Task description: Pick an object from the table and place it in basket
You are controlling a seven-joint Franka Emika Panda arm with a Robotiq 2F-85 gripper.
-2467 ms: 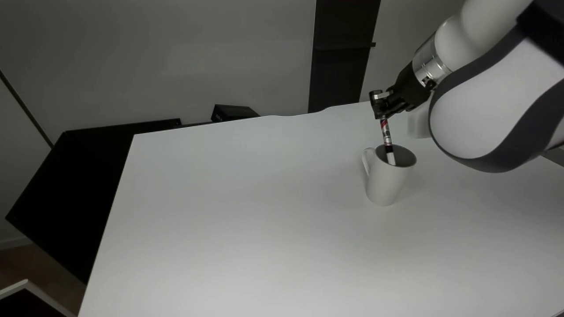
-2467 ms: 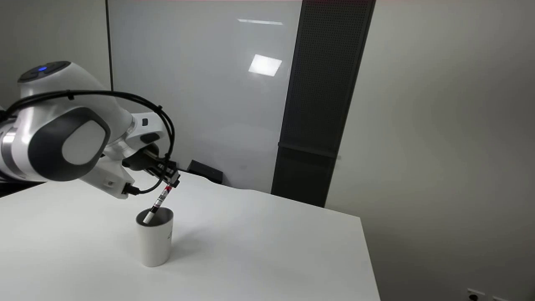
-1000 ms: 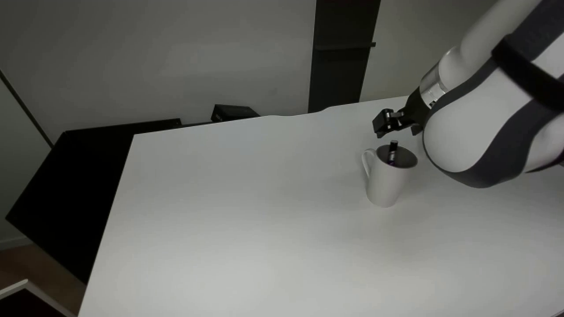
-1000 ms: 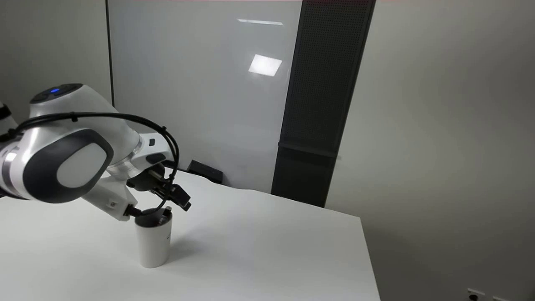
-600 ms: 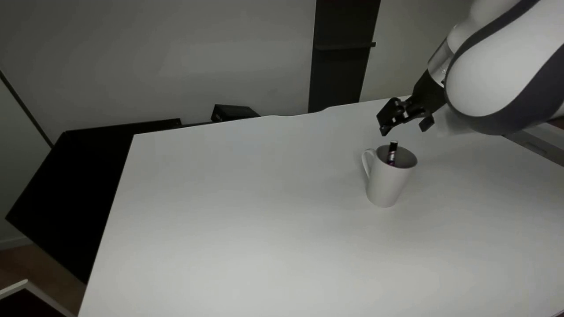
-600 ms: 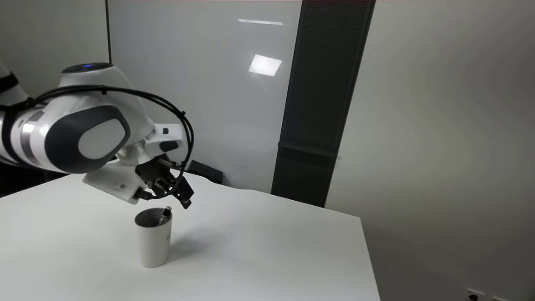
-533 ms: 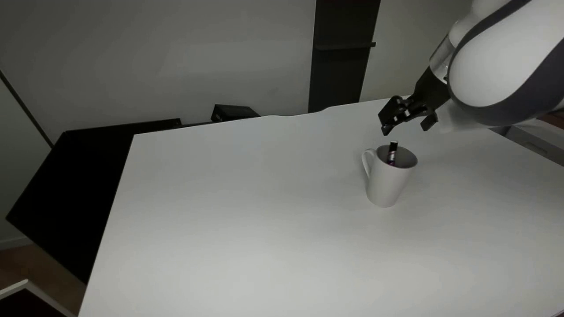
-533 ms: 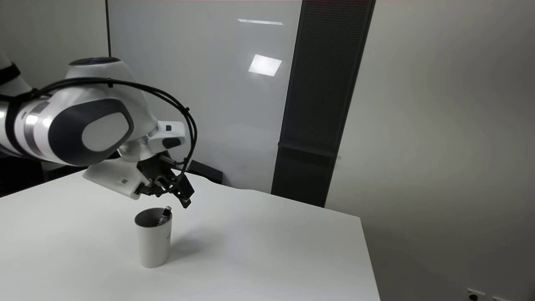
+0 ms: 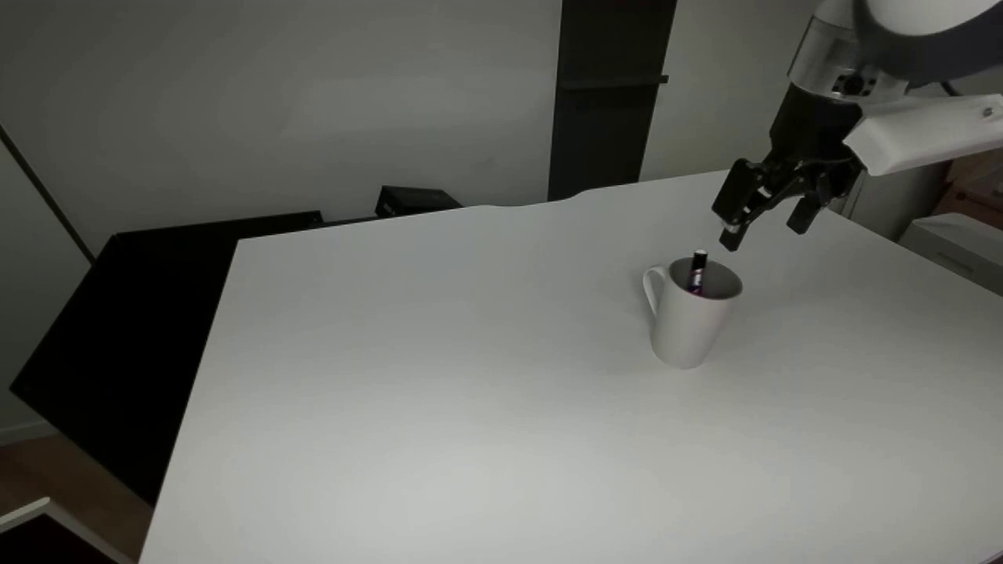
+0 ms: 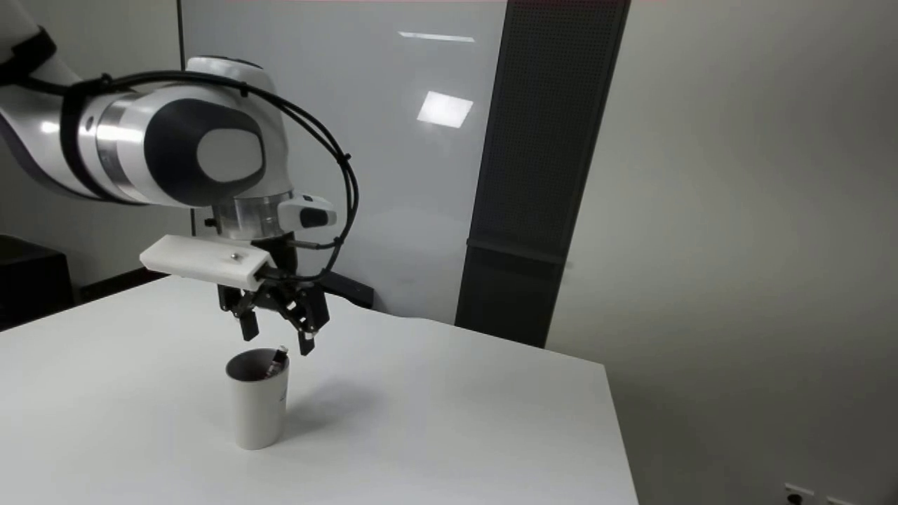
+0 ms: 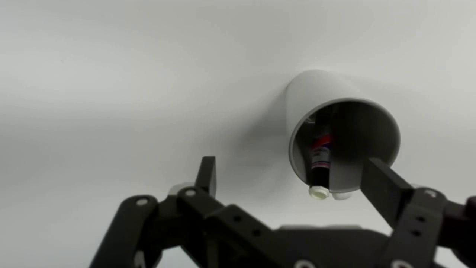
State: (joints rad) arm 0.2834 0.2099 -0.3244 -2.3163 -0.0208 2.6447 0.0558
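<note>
The object, a marker (image 9: 697, 274) with a black end and a red and white label, stands tilted inside the basket, a white mug (image 9: 686, 337). Its end pokes up past the rim; its lower part is hidden in the dark inside. In an exterior view the marker (image 10: 278, 359) leans on the side of the mug (image 10: 258, 414). Above and beside the mug my gripper (image 9: 765, 232) hangs, pointing down, jaws wide apart. The wrist view has the marker (image 11: 320, 160) in the mug (image 11: 316, 87), with nothing between the pads of the gripper (image 11: 290, 162).
The white table (image 9: 439, 376) carries the mug. A dark box (image 9: 415, 200) lies behind its far edge, and a black cabinet (image 9: 117, 337) stands beyond one side. A pale case (image 9: 956, 243) sits past another edge. A black cable (image 10: 351, 182) loops off the arm.
Earlier the gripper held the marker over the mug. It has since released it into the mug, opened wide, drawn away from it and turned to point more downward. The mug stayed put.
</note>
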